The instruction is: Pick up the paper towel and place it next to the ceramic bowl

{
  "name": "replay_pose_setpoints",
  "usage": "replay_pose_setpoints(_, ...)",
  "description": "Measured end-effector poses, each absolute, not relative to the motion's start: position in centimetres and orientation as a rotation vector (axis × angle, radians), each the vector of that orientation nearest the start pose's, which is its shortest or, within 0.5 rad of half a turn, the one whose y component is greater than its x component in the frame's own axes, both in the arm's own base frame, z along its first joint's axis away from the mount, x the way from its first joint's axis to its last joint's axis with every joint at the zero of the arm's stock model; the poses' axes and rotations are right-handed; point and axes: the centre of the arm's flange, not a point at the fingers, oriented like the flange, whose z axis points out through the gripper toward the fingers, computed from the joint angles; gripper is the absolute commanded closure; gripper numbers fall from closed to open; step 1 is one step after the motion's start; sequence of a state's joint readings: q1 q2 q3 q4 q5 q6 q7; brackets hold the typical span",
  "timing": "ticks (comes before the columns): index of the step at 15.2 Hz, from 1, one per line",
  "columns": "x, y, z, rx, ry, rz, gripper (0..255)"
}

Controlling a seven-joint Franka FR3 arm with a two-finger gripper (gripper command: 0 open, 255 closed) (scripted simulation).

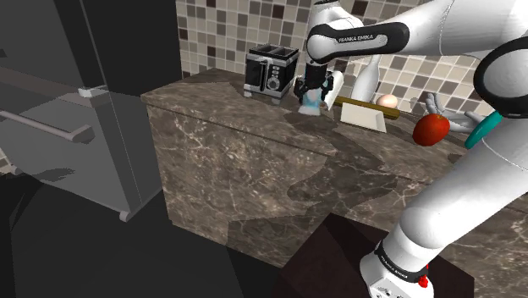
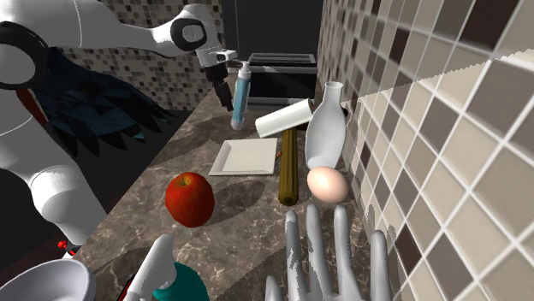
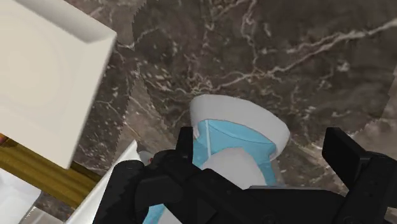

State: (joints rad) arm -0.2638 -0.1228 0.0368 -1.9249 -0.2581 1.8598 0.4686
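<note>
Closest to the second exterior camera there's a white glove-looking hand shape (image 2: 334,256) lying on the dark marble counter (image 2: 231,231), with a teal spray bottle (image 2: 175,280) and the rim of a pale bowl (image 2: 51,267) off toward that view's lower left. A bit further back sit a red apple (image 2: 190,198) and an egg (image 2: 327,184), well apart from each other. Then comes a square white plate (image 2: 244,156) just beside a wooden rod (image 2: 289,175). The paper towel (image 2: 285,117), a white roll, sits tilted at the far end of that rod, right next to a white flask (image 2: 325,128) by the tiled wall. Past that is the gripper (image 3: 264,143), close to the roll. Its fingers (image 3: 347,159) are spread with a blue and white bottle (image 2: 242,94) between them, and in the wrist view one finger stands clear of it, so nothing looks clamped. A black toaster (image 2: 282,73) sits furthest back.
</note>
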Motion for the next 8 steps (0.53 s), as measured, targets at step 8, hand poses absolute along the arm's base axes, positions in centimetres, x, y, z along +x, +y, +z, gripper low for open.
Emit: replay_pose_setpoints(8, 55.4, -22.3, 55.4, -3.101, 1.581, -0.187, 0)
